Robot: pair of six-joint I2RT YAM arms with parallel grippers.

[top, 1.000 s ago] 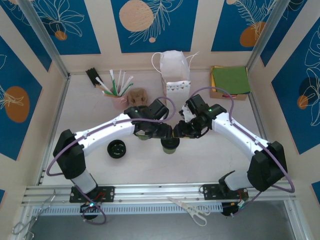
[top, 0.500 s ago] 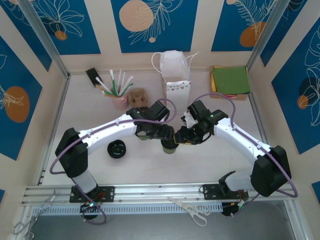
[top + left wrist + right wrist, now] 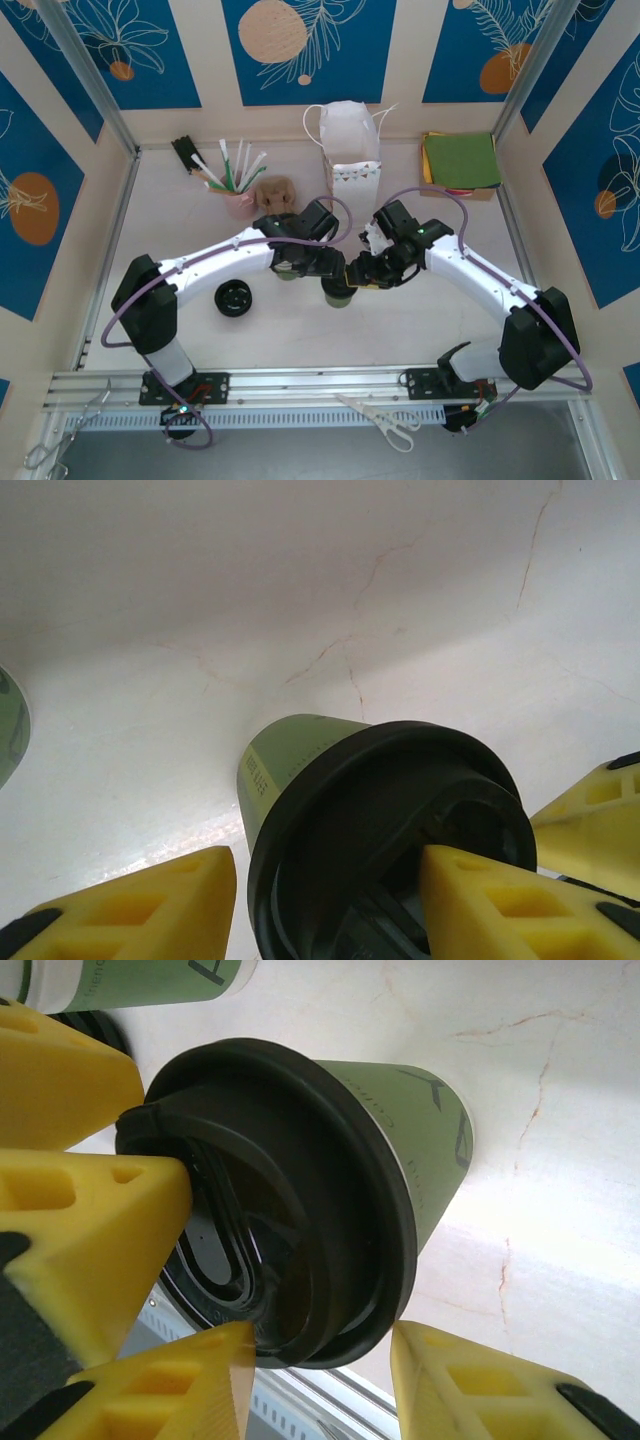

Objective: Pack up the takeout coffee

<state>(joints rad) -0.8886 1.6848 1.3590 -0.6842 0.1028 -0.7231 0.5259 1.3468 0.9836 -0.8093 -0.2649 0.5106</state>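
The takeout coffee (image 3: 341,292), an olive-green paper cup with a black lid, stands upright at mid-table. Both grippers meet over it. My left gripper (image 3: 327,273) reaches in from the left and is open. In the left wrist view one of its yellow fingertips (image 3: 450,875) rests on top of the lid (image 3: 380,820), while the other stands just clear of the rim. My right gripper (image 3: 362,272) comes from the right, also open. It (image 3: 318,1355) straddles the lid's near rim, one fingertip (image 3: 225,1345) touching the lid (image 3: 300,1190) and the other just outside it.
A tall white paper bag (image 3: 348,140) stands behind the cup. A lone black lid (image 3: 232,298) lies to the left. A stack of green cups (image 3: 288,272) sits under my left arm. A straw holder (image 3: 238,200), a cardboard carrier (image 3: 277,190) and a box of green napkins (image 3: 462,160) line the back.
My right gripper has shifted slightly forward and closer to the cup. My left gripper's jaws have stayed about as wide over the lid. The cup has stayed where it was.
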